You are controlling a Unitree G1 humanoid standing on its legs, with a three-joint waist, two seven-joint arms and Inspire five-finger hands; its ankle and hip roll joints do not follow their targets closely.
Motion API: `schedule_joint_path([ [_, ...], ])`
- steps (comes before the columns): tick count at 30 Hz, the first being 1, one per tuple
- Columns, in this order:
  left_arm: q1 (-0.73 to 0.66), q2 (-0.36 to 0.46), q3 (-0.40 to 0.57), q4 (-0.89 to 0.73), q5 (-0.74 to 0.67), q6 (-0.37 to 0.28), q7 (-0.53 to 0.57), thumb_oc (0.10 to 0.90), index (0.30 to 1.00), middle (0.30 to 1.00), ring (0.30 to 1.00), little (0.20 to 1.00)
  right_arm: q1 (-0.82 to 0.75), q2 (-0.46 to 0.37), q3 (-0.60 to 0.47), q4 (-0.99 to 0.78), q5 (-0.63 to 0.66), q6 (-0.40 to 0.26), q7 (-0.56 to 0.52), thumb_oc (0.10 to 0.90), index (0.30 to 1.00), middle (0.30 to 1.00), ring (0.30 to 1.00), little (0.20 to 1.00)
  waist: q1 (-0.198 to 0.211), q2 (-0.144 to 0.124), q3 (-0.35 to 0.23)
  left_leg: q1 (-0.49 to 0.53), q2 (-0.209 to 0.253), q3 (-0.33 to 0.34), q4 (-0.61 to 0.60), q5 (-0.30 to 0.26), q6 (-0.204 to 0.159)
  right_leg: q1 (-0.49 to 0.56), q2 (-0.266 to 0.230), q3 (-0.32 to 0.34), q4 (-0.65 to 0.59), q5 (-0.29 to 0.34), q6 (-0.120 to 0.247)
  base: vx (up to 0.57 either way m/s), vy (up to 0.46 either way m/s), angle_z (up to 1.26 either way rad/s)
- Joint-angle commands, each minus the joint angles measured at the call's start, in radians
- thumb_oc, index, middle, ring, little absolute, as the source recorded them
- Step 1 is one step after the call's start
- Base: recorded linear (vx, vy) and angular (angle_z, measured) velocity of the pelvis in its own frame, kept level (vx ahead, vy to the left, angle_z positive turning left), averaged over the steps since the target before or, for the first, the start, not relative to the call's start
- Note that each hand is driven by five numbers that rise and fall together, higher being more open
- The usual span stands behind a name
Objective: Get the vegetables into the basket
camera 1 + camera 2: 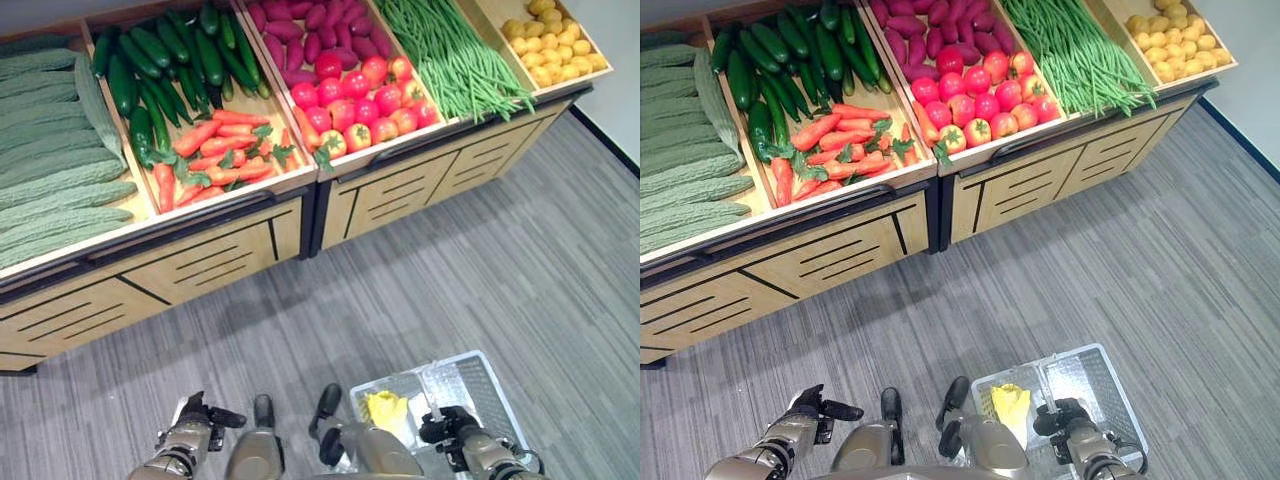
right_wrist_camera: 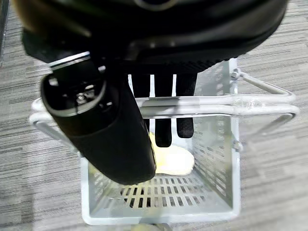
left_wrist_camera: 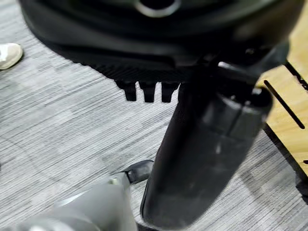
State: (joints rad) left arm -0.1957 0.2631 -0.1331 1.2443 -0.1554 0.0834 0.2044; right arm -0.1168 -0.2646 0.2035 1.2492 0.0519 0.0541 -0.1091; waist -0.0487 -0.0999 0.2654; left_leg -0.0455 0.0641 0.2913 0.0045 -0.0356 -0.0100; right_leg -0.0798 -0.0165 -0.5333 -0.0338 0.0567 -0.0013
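A grey wire basket (image 1: 492, 378) hangs above the carpet at my lower right, with a yellow vegetable (image 1: 385, 408) lying in it. My right hand (image 1: 452, 428) is shut on the basket's handle (image 2: 216, 103), fingers behind the wires and thumb (image 2: 110, 125) in front. The yellow vegetable (image 2: 175, 161) shows below those fingers. My left hand (image 1: 195, 425) hangs low at the lower left, open and holding nothing, away from the basket. Ahead, the wooden stand (image 1: 220, 250) holds carrots (image 1: 215, 150), cucumbers (image 1: 170, 55), tomatoes (image 1: 360, 95) and green beans (image 1: 450, 55).
The stand also carries bitter gourds (image 1: 50, 150) at the left, purple sweet potatoes (image 1: 310, 25) and yellow produce (image 1: 555, 45) at the far right. Grey carpet (image 1: 450, 270) lies between me and the stand. A white shoe (image 3: 9, 54) rests on the floor.
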Motion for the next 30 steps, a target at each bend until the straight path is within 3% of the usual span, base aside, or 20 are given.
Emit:
schedule_joint_path([
  [1, 0.017, -0.005, 0.011, 0.008, 0.029, -0.009, 0.007, 0.900, 1.000, 1.000, 1.000, 1.000, 0.059, -0.031, 0.002, 0.026, 0.001, 0.029, 0.000, 0.400, 0.300, 0.300, 0.300, 0.300, 0.013, 0.041, -0.046, 0.027, -0.018, -0.085, -0.040, 0.005, 0.000, 0.062, -0.099, 0.221, 0.137, -0.157, 0.085, 0.08, 0.237, 0.12],
  [8, 0.027, 0.015, 0.030, -0.004, 0.027, -0.013, 0.010, 0.900, 1.000, 1.000, 1.000, 1.000, 0.043, -0.010, 0.023, 0.018, -0.049, 0.034, 0.008, 0.400, 0.300, 0.300, 0.300, 0.300, 0.050, 0.010, -0.033, 0.008, -0.050, -0.074, 0.080, -0.086, 0.059, 0.053, -0.147, 0.271, 0.184, -0.129, 0.114, 0.02, 0.268, -0.24],
  [12, 0.028, 0.024, 0.052, 0.009, 0.001, -0.010, 0.015, 0.900, 1.000, 1.000, 1.000, 1.000, 0.043, -0.003, 0.016, 0.015, -0.045, 0.034, 0.005, 0.400, 0.300, 0.300, 0.300, 0.300, 0.046, 0.007, -0.025, 0.020, -0.082, -0.099, 0.081, -0.100, 0.091, -0.023, -0.170, 0.342, 0.383, -0.090, 0.133, 0.01, 0.214, -0.02],
  [13, 0.029, 0.024, 0.054, 0.005, -0.005, -0.010, 0.020, 0.900, 1.000, 1.000, 1.000, 1.000, 0.043, -0.002, 0.014, 0.013, -0.041, 0.034, 0.001, 0.400, 0.300, 0.300, 0.300, 0.300, 0.044, 0.009, -0.026, 0.025, -0.085, -0.102, 0.074, -0.098, 0.092, -0.032, -0.163, 0.368, 0.383, -0.082, 0.135, 0.01, 0.134, 0.23],
  [18, 0.023, 0.026, 0.046, -0.041, -0.012, -0.023, 0.042, 0.900, 1.000, 1.000, 1.000, 1.000, 0.037, 0.005, 0.019, 0.008, -0.049, 0.035, -0.011, 0.400, 0.300, 0.300, 0.300, 0.300, 0.050, 0.022, -0.035, 0.036, -0.075, -0.124, 0.044, -0.074, 0.082, -0.049, -0.145, 0.446, 0.151, 0.003, 0.143, -0.01, 0.007, 0.22],
  [21, 0.023, 0.028, 0.037, -0.049, 0.002, -0.021, 0.053, 0.900, 1.000, 1.000, 1.000, 1.000, 0.039, 0.009, 0.030, 0.008, -0.060, 0.034, -0.009, 0.400, 0.300, 0.300, 0.300, 0.300, 0.051, 0.015, -0.033, 0.039, -0.073, -0.139, 0.062, -0.077, 0.076, -0.026, -0.148, 0.438, 0.125, -0.013, 0.148, 0.02, -0.113, 0.28],
  [23, 0.032, 0.031, 0.027, -0.147, 0.017, -0.033, 0.082, 0.900, 1.000, 1.000, 1.000, 1.000, 0.036, 0.012, 0.046, -0.003, -0.087, 0.030, -0.004, 0.400, 0.300, 0.300, 0.300, 0.300, 0.061, 0.008, -0.046, 0.045, -0.067, -0.165, 0.046, -0.061, 0.059, 0.005, -0.140, 0.418, 0.108, -0.038, 0.142, 0.05, -0.267, 0.49],
  [30, 0.142, 0.042, 0.020, -0.489, 0.028, -0.062, 0.089, 0.900, 1.000, 1.000, 1.000, 1.000, 0.041, -0.013, 0.001, -0.033, -0.049, 0.019, -0.025, 0.400, 0.300, 0.300, 0.300, 0.300, 0.066, 0.030, -0.068, 0.045, -0.045, -0.243, -0.008, -0.012, 0.026, 0.060, -0.121, 0.346, 0.068, -0.069, 0.117, 0.02, -0.213, 0.42],
])
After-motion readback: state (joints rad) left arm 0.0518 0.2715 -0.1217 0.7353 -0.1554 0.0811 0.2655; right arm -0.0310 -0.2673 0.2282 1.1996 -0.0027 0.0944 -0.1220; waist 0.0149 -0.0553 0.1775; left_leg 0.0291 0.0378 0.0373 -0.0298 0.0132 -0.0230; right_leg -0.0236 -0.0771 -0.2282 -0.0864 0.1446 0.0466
